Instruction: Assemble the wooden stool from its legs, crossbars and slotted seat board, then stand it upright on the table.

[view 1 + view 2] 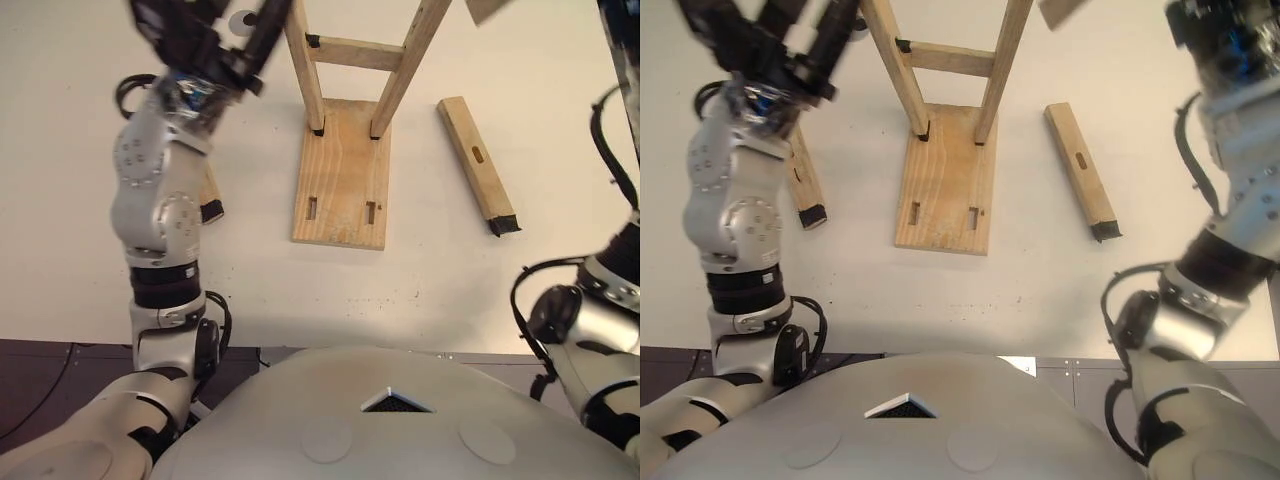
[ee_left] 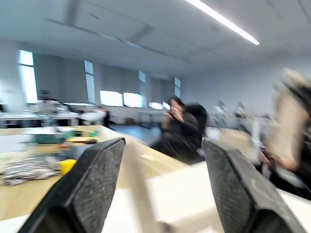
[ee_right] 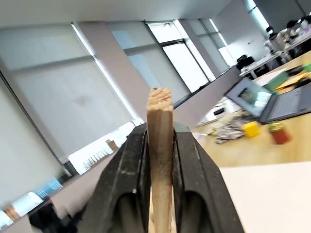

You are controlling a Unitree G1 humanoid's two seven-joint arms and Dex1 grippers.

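The slotted seat board point(image 1: 340, 180) lies flat on the white table point(image 1: 420, 280). Two legs point(image 1: 305, 70) stand in its far slots, joined by a crossbar point(image 1: 356, 52); its two near slots are empty. A loose leg point(image 1: 478, 165) lies to the right of the board. Another leg point(image 1: 805, 185) lies to the left, partly hidden by my left arm. My left gripper point(image 1: 210, 28) is raised left of the standing legs, open, with nothing between its pads point(image 2: 82, 194). My right gripper point(image 3: 160, 160) is raised at the far right and shut on a wooden piece point(image 3: 160, 126), whose end shows up high point(image 1: 1060, 10).
The table's front edge point(image 1: 400, 350) runs just ahead of the robot. Bare tabletop lies in front of the seat board and between the board and the loose right leg. Black cables point(image 1: 525, 300) loop beside my right arm.
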